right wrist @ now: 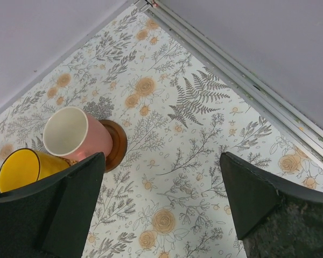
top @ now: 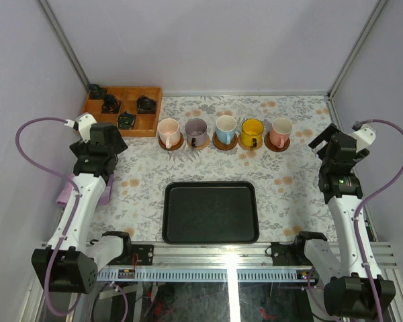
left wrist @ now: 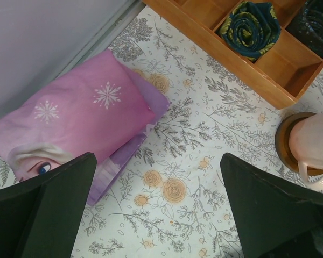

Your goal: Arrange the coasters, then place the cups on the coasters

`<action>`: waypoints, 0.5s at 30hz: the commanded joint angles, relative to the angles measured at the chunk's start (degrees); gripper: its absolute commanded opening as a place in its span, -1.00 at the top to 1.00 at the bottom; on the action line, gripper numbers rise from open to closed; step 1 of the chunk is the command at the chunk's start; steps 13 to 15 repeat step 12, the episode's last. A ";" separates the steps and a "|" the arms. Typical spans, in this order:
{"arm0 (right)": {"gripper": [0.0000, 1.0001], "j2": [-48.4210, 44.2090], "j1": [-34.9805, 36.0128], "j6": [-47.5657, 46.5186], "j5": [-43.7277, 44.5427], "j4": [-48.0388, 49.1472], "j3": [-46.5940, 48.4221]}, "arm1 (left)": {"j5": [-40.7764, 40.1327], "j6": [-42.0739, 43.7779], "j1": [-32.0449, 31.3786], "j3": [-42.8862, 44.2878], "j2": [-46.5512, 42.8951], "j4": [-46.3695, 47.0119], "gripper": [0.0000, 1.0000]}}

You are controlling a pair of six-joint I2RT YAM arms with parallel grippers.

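Five cups stand in a row at the back of the table, each on a brown coaster: peach-pink (top: 168, 131), mauve-grey (top: 195, 129), light blue (top: 226, 127), yellow (top: 252, 131) and salmon-pink (top: 280, 131). One coaster rim (top: 223, 144) shows under the blue cup. My left gripper (top: 102, 136) hovers left of the row, open and holding nothing (left wrist: 157, 161); the peach-pink cup (left wrist: 312, 142) and its coaster (left wrist: 282, 145) sit at the right edge of the left wrist view. My right gripper (top: 330, 144) is right of the row, open and holding nothing (right wrist: 161, 158), near the salmon-pink cup (right wrist: 72, 134), its coaster (right wrist: 117, 142) and the yellow cup (right wrist: 19, 169).
A black rectangular tray (top: 210, 212) lies at the near middle. A wooden compartment box (top: 124, 111) with dark rolled items stands at the back left, also seen from the left wrist (left wrist: 247, 54). A pink printed cloth (left wrist: 81, 115) lies by the left wall (top: 67, 191).
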 commanded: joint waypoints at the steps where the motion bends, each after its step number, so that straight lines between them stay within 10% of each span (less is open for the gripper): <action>1: -0.91 0.29 -0.12 -0.56 2.12 3.13 -0.21 | -3.14 -1.40 0.14 -2.04 -3.00 1.79 -1.00; 15: -0.94 1.15 -0.12 -0.41 0.99 3.30 -0.43 | -4.12 -5.37 0.14 -3.18 -2.81 0.11 -0.99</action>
